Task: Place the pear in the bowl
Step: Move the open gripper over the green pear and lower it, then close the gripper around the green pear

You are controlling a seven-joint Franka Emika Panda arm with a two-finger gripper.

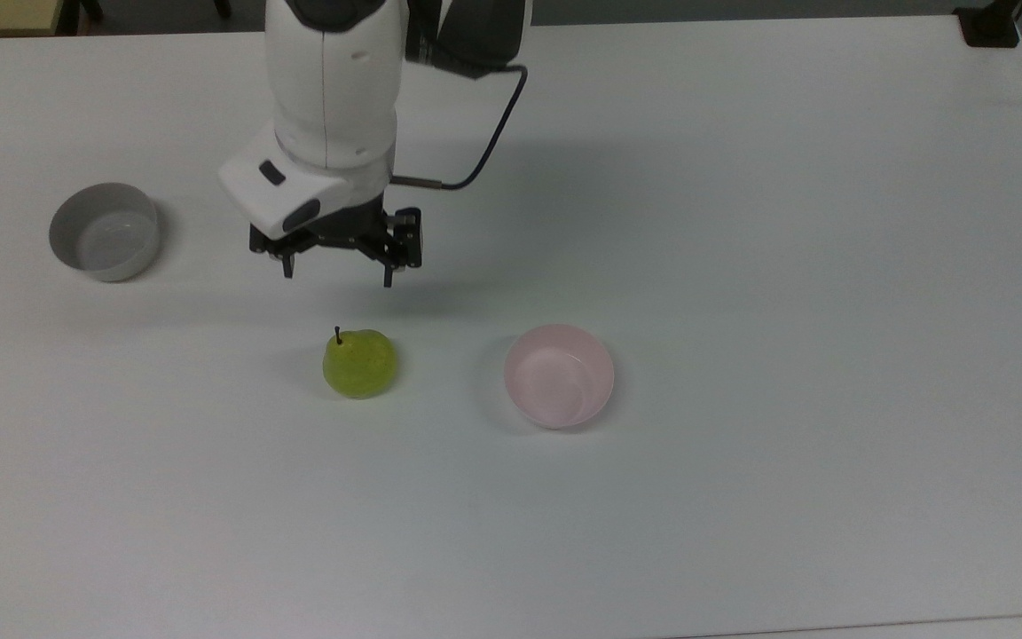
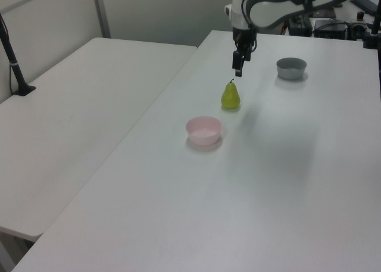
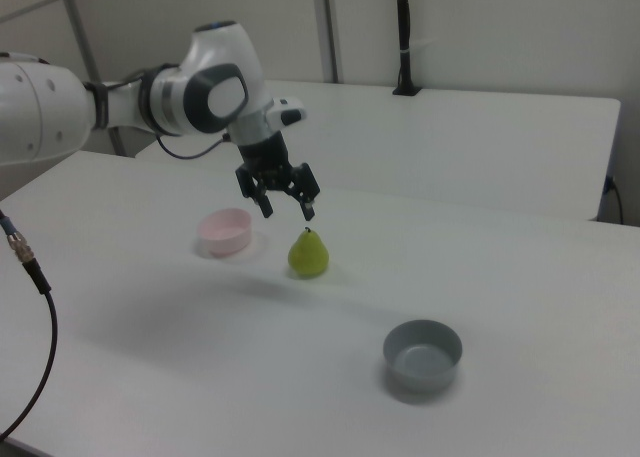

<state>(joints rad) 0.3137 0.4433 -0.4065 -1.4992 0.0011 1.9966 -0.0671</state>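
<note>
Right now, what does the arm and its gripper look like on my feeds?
The arm has glossy white rounded shells with dark grey joint sections. A thin black cable loops from it to the wrist. The gripper is black, with two slim dark fingers under a white wrist housing bearing small dark oval marks.
</note>
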